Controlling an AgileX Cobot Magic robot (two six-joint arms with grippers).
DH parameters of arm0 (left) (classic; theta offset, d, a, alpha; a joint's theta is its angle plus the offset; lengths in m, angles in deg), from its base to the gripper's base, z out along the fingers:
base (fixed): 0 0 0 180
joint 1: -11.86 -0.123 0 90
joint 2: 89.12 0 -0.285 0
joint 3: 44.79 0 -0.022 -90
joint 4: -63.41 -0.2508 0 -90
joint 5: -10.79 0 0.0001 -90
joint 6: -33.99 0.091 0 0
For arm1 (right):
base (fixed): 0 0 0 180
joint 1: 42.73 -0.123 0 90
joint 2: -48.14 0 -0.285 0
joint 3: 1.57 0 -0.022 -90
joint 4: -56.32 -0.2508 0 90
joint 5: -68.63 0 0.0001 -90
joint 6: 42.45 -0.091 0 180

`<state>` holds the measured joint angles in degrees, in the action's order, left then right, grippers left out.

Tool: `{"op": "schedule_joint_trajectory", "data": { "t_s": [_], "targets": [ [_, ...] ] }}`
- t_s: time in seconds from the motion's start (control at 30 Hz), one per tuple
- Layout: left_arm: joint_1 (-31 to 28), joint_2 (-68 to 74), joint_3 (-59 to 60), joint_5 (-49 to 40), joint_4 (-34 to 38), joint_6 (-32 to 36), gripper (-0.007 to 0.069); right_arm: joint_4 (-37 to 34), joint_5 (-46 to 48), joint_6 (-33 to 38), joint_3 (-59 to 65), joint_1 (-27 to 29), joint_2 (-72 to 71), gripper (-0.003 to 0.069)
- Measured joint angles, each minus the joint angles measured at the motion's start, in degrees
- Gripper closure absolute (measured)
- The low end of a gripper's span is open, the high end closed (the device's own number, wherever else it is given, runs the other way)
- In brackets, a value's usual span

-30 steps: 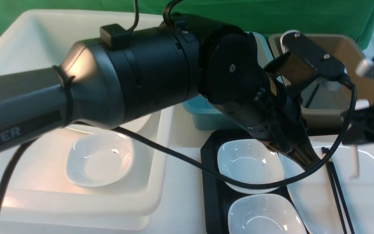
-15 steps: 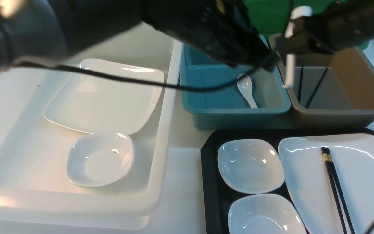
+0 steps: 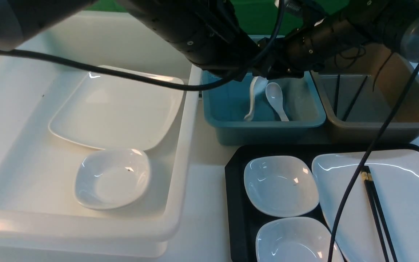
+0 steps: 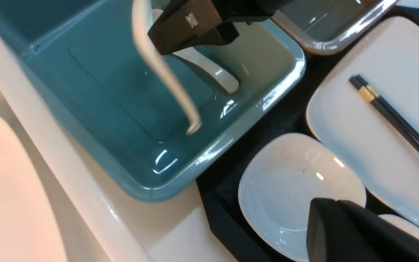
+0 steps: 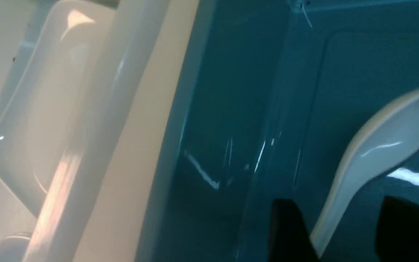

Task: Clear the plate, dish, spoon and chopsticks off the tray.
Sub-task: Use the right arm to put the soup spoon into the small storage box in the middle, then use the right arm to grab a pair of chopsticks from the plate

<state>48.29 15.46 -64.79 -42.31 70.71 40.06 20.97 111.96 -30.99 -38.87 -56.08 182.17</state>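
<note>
Your right gripper point(image 5: 338, 205) is over the teal tub point(image 3: 264, 125). Its two black fingers point(image 5: 287, 229) stand wide apart. The spoon point(image 3: 251, 98) is between them, close to one finger, with a gap on the other side, so nothing squeezes it. The spoon stands almost straight up inside the teal tub, with one end down low near the tub floor. You cannot tell if that end touches the floor. A second spoon point(image 3: 276, 100) lies flat in the same tub, just beside it.

Your left gripper point(image 4: 326, 218) is shut tight and holds nothing. In its own wrist view, its dark tip shows in front of the small dishes.

The black tray point(image 3: 235, 203) sits in front of the teal tub and the brown tub point(image 3: 376, 127). The big white plate point(image 3: 406, 203) lies on the right part of the tray. The chopsticks point(image 3: 375, 203) lie on the plate, side by side and touching. Two small dishes point(image 3: 280, 185) sit on the left part of the tray, one behind the other. A black cable point(image 3: 355, 182) hangs across in front of the plate.

Another pair of chopsticks point(image 3: 355, 98) leans in the brown tub. The white tub point(image 3: 180, 163) on the left holds another plate point(image 3: 118, 109) and a small dish point(image 3: 113, 178).
</note>
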Motion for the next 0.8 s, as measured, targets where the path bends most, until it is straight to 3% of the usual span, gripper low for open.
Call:
{"op": "schedule_joint_trajectory", "data": {
  "t_s": [0.07, 0.17, 0.23, 0.27, 0.3, 0.33, 0.4, 0.47, 0.6, 0.73, 0.77, 0.8],
  "targets": [
    [0.0, 0.0, 0.0, -0.1, 0.1, 0.1, 0.0623, 1.4, 2.1, 0.0, -0.1, 0.1, -1.0, 0.0216],
    [0.0, 0.0, 0.0, -0.3, 0.3, 0.1, 0.0623, 5.5, 8.1, -0.1, -0.3, 1.0, -3.7, 0.0224],
    [0.0, 0.0, 0.0, -0.9, 0.4, 0.1, 0.0623, 10.2, 13.6, -0.1, -0.4, 2.2, -6.9, 0.0292],
    [0.0, 0.0, 0.0, -1.0, 0.5, 0.1, 0.0623, 12.8, 17.7, -0.1, -0.5, 3.2, -9.1, 0.0372],
    [0.0, 0.0, 0.0, -1.0, 0.5, 0.1, 0.0623, 13.7, 18.4, -0.1, -0.5, 3.4, -9.5, 0.0387],
    [0.0, 0.0, 0.0, -1.4, 0.7, 0.3, 0.0623, 17.1, 22.4, -0.4, 0.0, 5.1, -12.9, 0.0515],
    [0.0, 0.0, 0.0, -2.1, 1.0, 1.4, 0.0623, 19.7, 23.3, -1.1, 2.4, 7.4, -17.3, 0.059],
    [0.0, 0.0, 0.0, -3.9, 1.7, 3.1, 0.0623, 22.1, 23.3, -1.5, 8.0, 9.5, -23.4, 0.0618],
    [-0.1, 0.0, 0.0, -7.0, 4.5, 6.4, 0.0623, 24.3, 23.3, -2.1, 19.1, 11.7, -31.5, 0.0612],
    [1.1, 0.0, 0.7, -9.2, 9.5, 12.5, 0.0623, 25.8, 20.8, -4.0, 37.0, 12.8, -38.7, 0.0459],
    [1.2, 0.0, 0.8, -9.2, 9.5, 12.7, 0.0623, 25.9, 20.8, -4.2, 37.0, 12.8, -39.0, 0.0459],
    [2.5, 0.1, 1.8, -9.2, 9.6, 13.5, 0.0623, 25.9, 17.3, -4.5, 42.9, 12.8, -39.9, 0.0368]
  ]
}}
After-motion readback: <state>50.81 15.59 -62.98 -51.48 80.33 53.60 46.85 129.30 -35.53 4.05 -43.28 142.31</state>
